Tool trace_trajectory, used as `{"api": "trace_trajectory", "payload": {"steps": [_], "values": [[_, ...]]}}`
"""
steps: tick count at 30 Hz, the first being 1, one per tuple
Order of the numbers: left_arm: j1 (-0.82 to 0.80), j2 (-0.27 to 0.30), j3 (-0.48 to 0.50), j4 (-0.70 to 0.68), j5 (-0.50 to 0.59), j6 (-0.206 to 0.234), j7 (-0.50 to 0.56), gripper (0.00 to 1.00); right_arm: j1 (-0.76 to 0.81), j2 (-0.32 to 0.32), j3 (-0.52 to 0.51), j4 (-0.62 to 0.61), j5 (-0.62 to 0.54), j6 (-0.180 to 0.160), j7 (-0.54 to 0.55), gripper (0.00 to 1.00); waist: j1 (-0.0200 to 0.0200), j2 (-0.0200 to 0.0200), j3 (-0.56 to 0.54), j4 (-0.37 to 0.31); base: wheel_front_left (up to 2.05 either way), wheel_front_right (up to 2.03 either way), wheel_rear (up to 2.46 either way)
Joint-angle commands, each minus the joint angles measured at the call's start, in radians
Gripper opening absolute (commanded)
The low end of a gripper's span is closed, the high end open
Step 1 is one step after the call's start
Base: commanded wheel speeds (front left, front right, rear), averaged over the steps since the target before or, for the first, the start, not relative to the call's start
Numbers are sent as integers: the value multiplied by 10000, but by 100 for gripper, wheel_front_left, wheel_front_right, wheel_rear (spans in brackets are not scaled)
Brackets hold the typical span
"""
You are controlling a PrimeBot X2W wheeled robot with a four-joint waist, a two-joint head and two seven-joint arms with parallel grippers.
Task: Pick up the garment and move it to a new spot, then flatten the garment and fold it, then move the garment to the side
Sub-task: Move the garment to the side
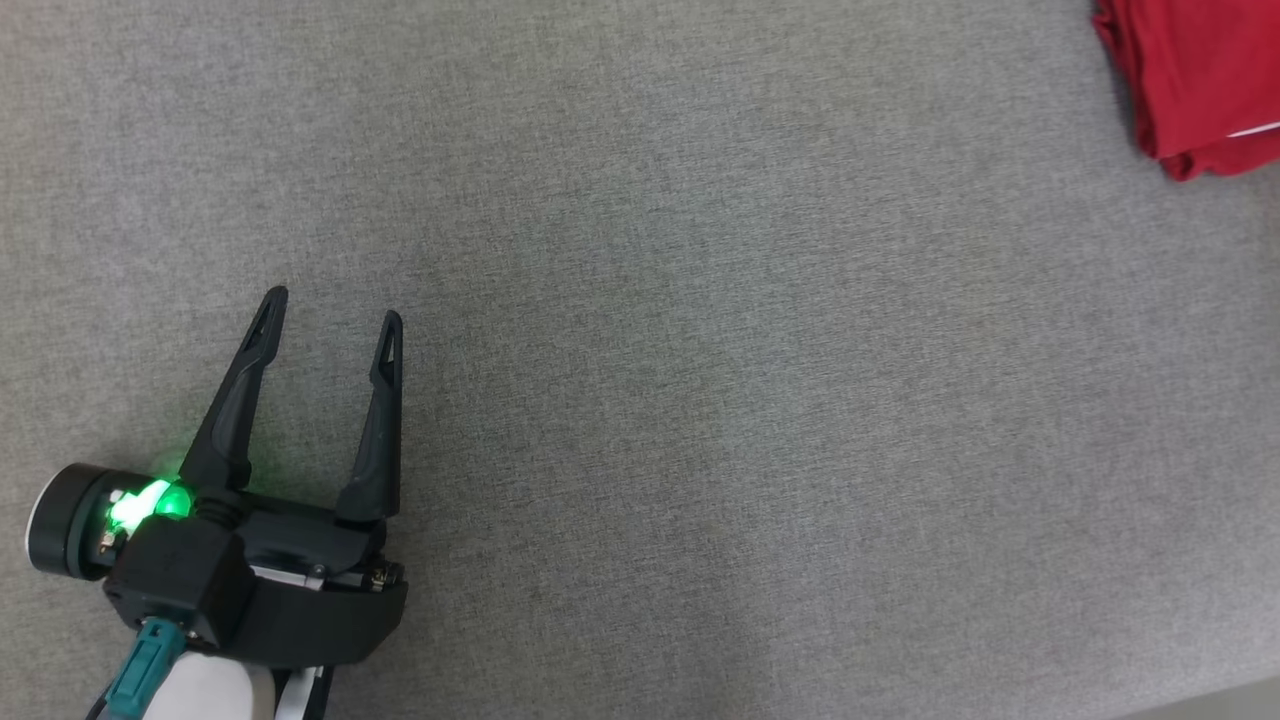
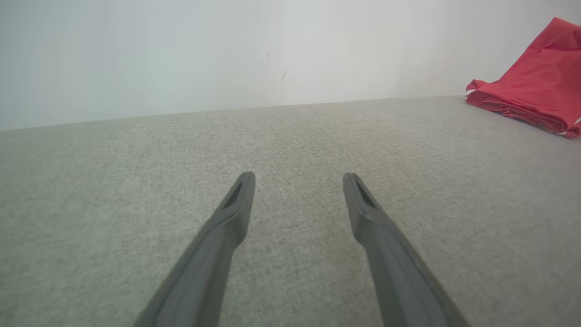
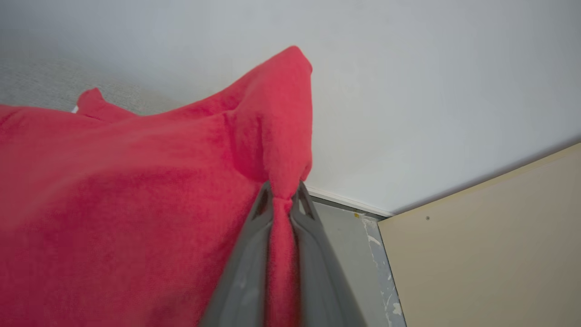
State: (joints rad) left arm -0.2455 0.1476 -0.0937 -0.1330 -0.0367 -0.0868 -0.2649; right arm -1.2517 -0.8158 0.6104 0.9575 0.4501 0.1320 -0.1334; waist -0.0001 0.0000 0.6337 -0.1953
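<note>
The right tool (image 3: pixel 282 193) was clamped on a fold of the red cloth garment (image 3: pixel 136 195), likely to drag it aside; the left tool (image 1: pixel 333 308) hovered spread, empty, well apart.

You were working in what looked like a bare test room or lab rather than a home: a wide work surface (image 1: pixel 700 400) covered in plain grey woven cloth met a blank white wall (image 2: pixel 181 54), and lower down there were a white skirting strip (image 3: pixel 345 199), a paint-scuffed grey floor (image 3: pixel 349 254) and a plain beige panel (image 3: pixel 490 254).
</note>
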Motion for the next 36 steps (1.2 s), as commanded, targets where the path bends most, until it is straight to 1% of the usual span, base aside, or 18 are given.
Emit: {"api": "trace_trajectory", "payload": {"steps": [1,4,5,6,7,11,14,19,20,23,26,31,36], "values": [[-37,13,-51,205,52,54,17,100,-210,-63,44,172,-47,-20,-73,0,1,0,65,69,0,0,0],[-32,7,-61,181,51,68,18,100,-464,-70,151,555,-142,-20,-164,0,1,0,109,140,0,0,0],[-36,5,-66,178,45,79,20,100,-541,-46,191,660,-169,-20,-225,16,1,0,117,158,0,0,0],[-40,2,-64,183,38,84,20,100,-629,-21,213,756,-201,-20,-299,47,1,0,123,171,0,0,0],[-44,2,-57,197,31,82,20,100,-705,0,243,874,-256,-20,-360,100,1,0,123,178,0,0,0],[33,-34,-42,329,-43,155,20,100,-869,247,337,1303,-554,-20,-565,100,1,0,-70,180,0,0,0],[153,-102,20,456,-139,169,20,100,-885,447,420,1377,-798,-20,-872,100,1,0,-453,215,0,0,0],[559,-279,244,665,-426,254,11,100,-546,841,297,1049,-1009,-20,-1248,100,1,0,-1576,346,0,0,0],[559,-279,244,665,-426,254,11,100,-546,841,297,1049,-1009,-20,-1248,100,1,0,-1576,346,0,0,0],[984,-371,461,756,-529,349,9,100,-138,1168,129,532,-1058,-20,-1305,100,1,0,-2333,417,0,0,0],[1495,-429,693,871,-624,404,9,100,539,1428,-250,-394,-1076,-20,-1317,100,1,0,-3080,518,0,0,0],[2282,-513,1150,1021,-786,453,9,100,2350,2058,-1160,-1997,-922,-20,-1309,100,1,0,-4183,704,0,0,0],[2935,-608,1440,1158,-867,436,9,100,4354,2858,-2192,-3109,-1068,-20,-1308,100,1,0,-5195,867,0,0,0]]}}
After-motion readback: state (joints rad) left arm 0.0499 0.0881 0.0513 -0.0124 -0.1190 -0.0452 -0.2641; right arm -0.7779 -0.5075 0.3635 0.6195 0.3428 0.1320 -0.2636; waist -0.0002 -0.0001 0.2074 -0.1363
